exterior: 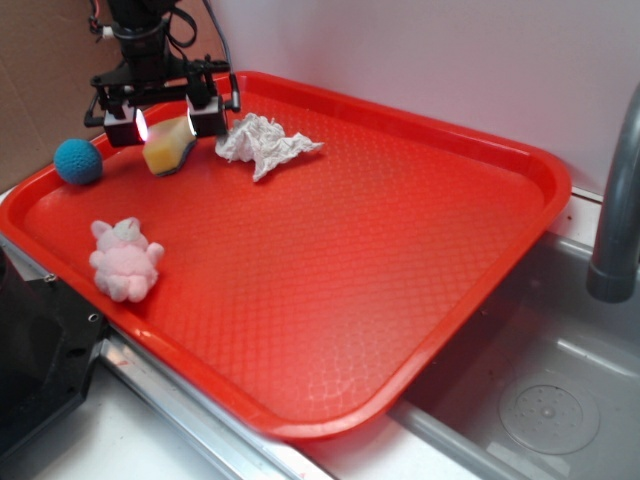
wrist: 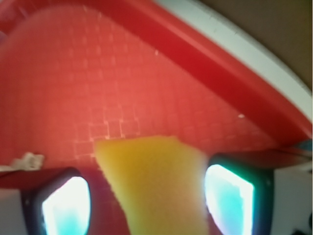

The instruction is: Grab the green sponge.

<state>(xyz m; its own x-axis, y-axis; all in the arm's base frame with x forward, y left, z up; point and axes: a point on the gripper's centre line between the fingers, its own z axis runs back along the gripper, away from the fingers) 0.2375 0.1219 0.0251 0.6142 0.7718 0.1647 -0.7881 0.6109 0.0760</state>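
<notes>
Green sponge [exterior: 169, 145]: far left corner of red tray [exterior: 400, 250], between the gripper [exterior: 168, 122] fingers [exterior: 124, 126], tilted. Fingers fully open, bracketing sponge; contact on either side not discernible, so grip not confirmed. Judged progress: approach and alignment done; closing and lift outstanding. Nearby: blue ball [exterior: 78, 161], white tissue [exterior: 264, 142], pink plush [exterior: 125, 260]. Brands, labels, writing: none legible.
</notes>
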